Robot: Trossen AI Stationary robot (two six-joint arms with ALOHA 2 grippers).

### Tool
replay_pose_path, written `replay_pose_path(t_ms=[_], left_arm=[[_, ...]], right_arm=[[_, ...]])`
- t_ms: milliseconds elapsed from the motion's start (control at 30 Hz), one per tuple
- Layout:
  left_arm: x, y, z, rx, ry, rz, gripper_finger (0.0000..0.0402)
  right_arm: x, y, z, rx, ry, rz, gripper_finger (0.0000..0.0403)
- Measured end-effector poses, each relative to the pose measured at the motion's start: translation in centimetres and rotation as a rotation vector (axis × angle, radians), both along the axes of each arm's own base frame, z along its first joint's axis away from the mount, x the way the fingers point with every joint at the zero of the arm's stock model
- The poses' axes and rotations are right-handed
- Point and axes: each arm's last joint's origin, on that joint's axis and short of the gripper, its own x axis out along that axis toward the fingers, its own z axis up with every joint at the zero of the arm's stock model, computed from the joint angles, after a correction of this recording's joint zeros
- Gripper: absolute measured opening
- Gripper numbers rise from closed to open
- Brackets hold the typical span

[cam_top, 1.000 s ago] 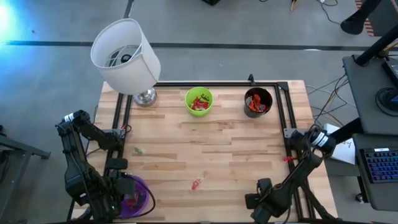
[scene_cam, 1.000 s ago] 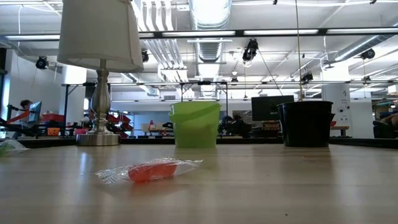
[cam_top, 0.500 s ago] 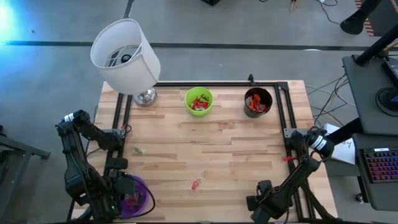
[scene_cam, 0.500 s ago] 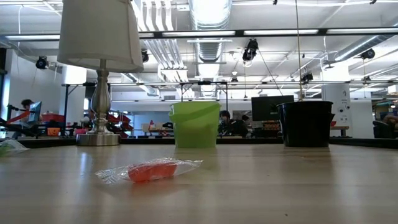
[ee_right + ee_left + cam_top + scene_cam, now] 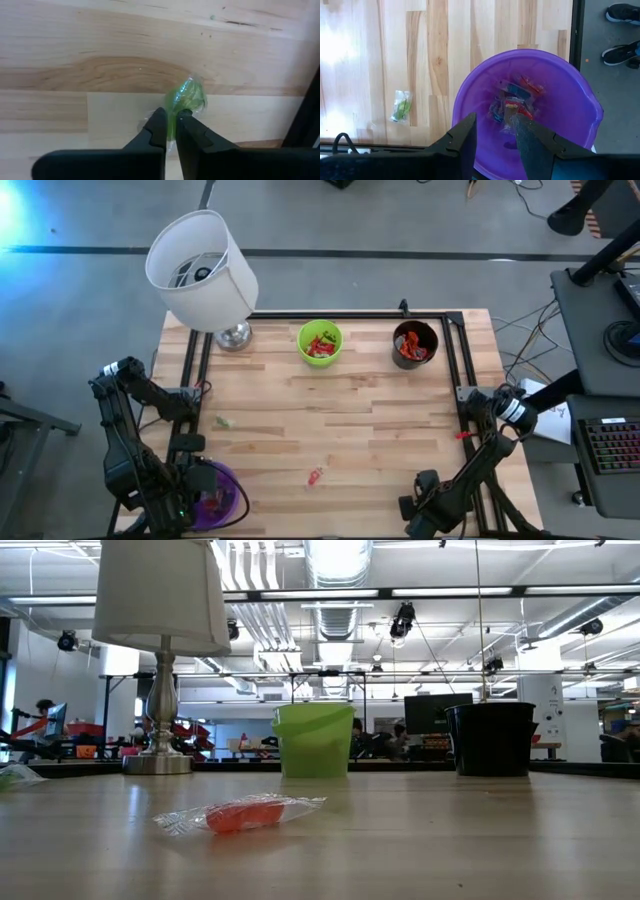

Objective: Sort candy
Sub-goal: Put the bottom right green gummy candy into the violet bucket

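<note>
My right gripper (image 5: 171,116) is at the table's near right corner (image 5: 418,505), shut on a green candy (image 5: 187,96) that lies on the wood. My left gripper (image 5: 492,131) hangs open over the purple cup (image 5: 470,80) at the near left corner (image 5: 238,500); the cup holds several wrapped candies (image 5: 512,102). A red candy in clear wrap (image 5: 316,476) (image 5: 245,813) lies flat near the table's middle front. Another green candy (image 5: 222,421) (image 5: 401,106) lies flat on the left side. My right gripper pinches the green candy's middle between its two fingertips. The fingers come from above, pointing down at the table. The rest of the candy shows on both sides of the tips and looks to lie on the wood.
At the far edge stand a green cup (image 5: 320,342) and a black cup (image 5: 414,343), both with candy inside. A lamp with a white shade (image 5: 200,268) stands at the far left corner. A black frame (image 5: 455,370) runs along the table's edges.
</note>
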Motion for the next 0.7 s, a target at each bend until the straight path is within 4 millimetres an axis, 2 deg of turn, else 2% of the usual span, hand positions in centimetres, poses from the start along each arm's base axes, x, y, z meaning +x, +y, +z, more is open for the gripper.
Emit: replay_pose_path(t_ms=[267,400,567,700], left_arm=[[0.0,0.0,0.0,0.0,0.0,0.0,0.0114],[0.0,0.0,0.0,0.0,0.0,0.0,0.0114],[0.0,0.0,0.0,0.001,0.0,0.0,0.0114],[0.0,0.0,0.0,-0.003,-0.001,0.012,0.0114]], right_arm=[[-0.6,-0.4,2.1,-0.02,0.0,0.012,0.0012],[-0.8,-0.1,4.5,0.022,-0.033,0.032,0.0012],[-0.1,0.3,6.2,-0.004,-0.165,0.047,0.0012],[1.1,0.4,7.6,-0.039,-0.304,0.075,0.0012]])
